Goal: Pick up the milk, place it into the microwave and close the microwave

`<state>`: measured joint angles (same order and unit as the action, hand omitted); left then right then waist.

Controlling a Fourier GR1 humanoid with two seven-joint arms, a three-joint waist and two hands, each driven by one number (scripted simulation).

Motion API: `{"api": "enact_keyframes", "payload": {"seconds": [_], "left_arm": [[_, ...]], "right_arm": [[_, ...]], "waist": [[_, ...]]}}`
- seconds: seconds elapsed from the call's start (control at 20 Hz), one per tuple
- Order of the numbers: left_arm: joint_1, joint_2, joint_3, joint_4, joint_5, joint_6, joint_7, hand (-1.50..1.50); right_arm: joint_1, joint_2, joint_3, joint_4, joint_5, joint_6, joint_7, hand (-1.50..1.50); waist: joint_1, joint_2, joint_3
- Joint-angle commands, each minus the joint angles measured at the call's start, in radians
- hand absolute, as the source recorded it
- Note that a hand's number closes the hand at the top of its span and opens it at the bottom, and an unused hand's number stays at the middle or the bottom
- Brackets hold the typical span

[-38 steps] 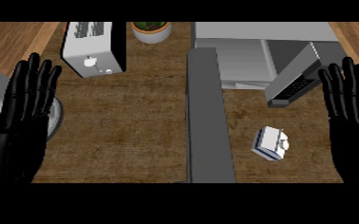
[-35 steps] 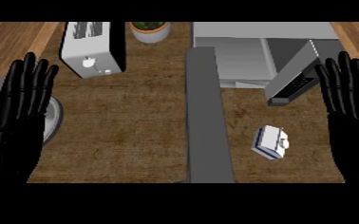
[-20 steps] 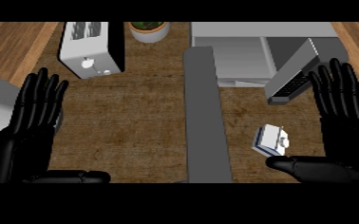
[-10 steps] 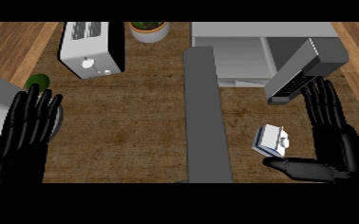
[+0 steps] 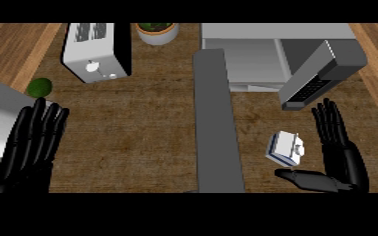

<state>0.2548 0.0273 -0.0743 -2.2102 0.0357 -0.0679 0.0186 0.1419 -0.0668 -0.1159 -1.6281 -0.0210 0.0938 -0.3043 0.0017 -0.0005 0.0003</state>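
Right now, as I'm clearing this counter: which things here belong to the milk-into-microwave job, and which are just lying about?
Job: small white and blue milk carton, grey open microwave, black right hand.
Lying about: white toaster, potted green plant, small round green object.

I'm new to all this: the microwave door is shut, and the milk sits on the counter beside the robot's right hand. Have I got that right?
Not quite. The head view shows the microwave with its door swung open, not shut. The rest holds: the milk sits on the counter beside the open right hand, which is not holding it.
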Motion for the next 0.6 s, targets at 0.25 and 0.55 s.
{"api": "enact_keyframes", "payload": {"seconds": [0.25, 0.55], "left_arm": [[0.074, 0.011, -0.009, -0.064, 0.013, -0.019, -0.011, -1.5], [0.138, -0.027, -0.093, -0.074, -0.036, 0.004, -0.051, -1.5]], "right_arm": [[-0.038, -0.027, -0.085, 0.313, 0.003, 0.021, -0.232, -1.5], [-0.038, -0.018, -0.074, 0.43, 0.027, 0.022, -0.341, -1.5]], "waist": [[0.004, 0.0, 0.0], [0.002, 0.0, 0.0]]}}
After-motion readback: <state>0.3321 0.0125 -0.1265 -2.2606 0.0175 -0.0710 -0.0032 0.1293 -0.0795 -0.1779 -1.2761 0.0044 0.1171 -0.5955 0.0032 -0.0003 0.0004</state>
